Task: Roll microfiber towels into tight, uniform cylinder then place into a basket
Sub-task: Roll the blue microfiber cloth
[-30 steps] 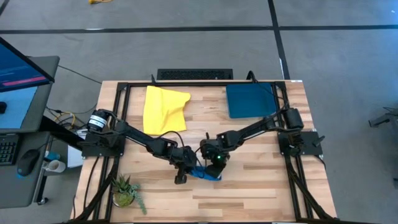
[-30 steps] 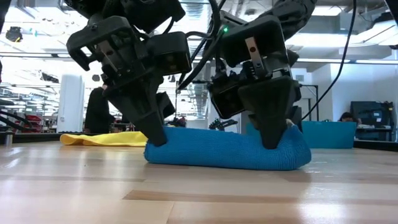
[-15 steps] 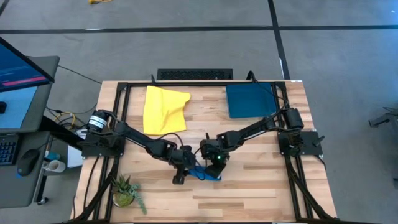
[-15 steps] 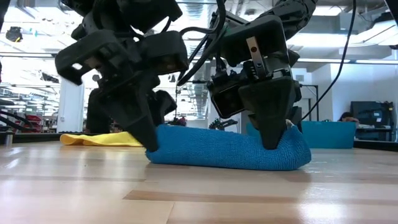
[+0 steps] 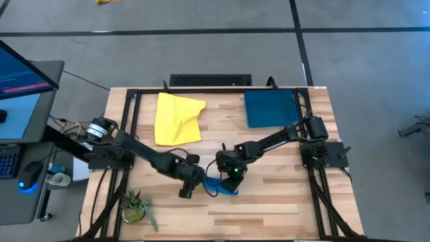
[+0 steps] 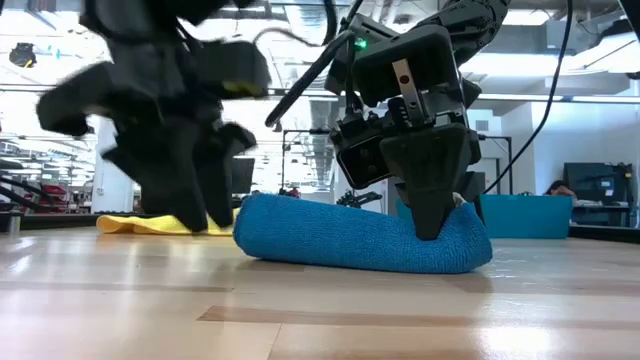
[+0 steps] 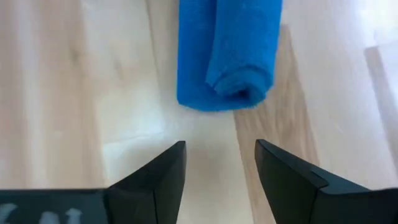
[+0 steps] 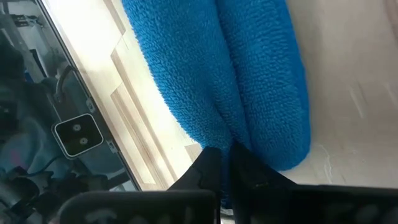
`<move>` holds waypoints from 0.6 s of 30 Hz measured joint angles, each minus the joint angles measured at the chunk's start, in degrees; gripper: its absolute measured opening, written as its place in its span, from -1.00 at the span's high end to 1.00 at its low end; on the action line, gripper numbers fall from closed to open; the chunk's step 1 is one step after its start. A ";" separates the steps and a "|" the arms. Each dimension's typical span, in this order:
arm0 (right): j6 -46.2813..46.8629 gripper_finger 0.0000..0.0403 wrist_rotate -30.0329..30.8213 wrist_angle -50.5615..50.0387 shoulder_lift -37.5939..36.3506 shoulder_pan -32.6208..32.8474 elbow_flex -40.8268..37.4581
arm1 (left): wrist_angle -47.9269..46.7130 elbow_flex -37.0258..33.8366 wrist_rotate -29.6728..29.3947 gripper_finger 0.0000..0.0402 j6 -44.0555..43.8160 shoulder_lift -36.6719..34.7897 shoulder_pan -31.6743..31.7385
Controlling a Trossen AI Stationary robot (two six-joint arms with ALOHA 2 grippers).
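The blue microfiber towel lies rolled into a cylinder on the wooden table, near its middle. My right gripper is shut on the roll's right end. My left gripper stands open just off the roll's left end, touching nothing; the high view shows my left gripper to the left of the roll. The yellow towel lies loosely spread at the far left. The teal basket stands at the far right. My right gripper pinches the rolled towel near its right end between its two shut fingers. The fingers slant down from above and dig into a crease of the cloth that bulges on either side. The roll rests on the table.
A small potted plant stands at the table's near left corner. A black frame runs along the table's far edge. A monitor and desk stand off the table's left side. Bare wood lies in front of the roll.
My left gripper has opened and let go of the roll's left end, then drawn back toward the table's left edge, tipping as it went. The roll stays on the table; its freed left end has puffed up slightly.
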 joint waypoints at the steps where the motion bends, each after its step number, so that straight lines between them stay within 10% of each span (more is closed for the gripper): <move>1: 0.00 0.87 -0.01 -0.01 0.00 0.00 0.00 | -1.28 0.02 -2.18 0.08 -0.42 -1.02 -1.07; 18: 0.02 0.89 -0.40 0.53 0.00 -0.04 -0.09 | 18.04 0.13 -5.78 0.08 12.84 4.76 -5.80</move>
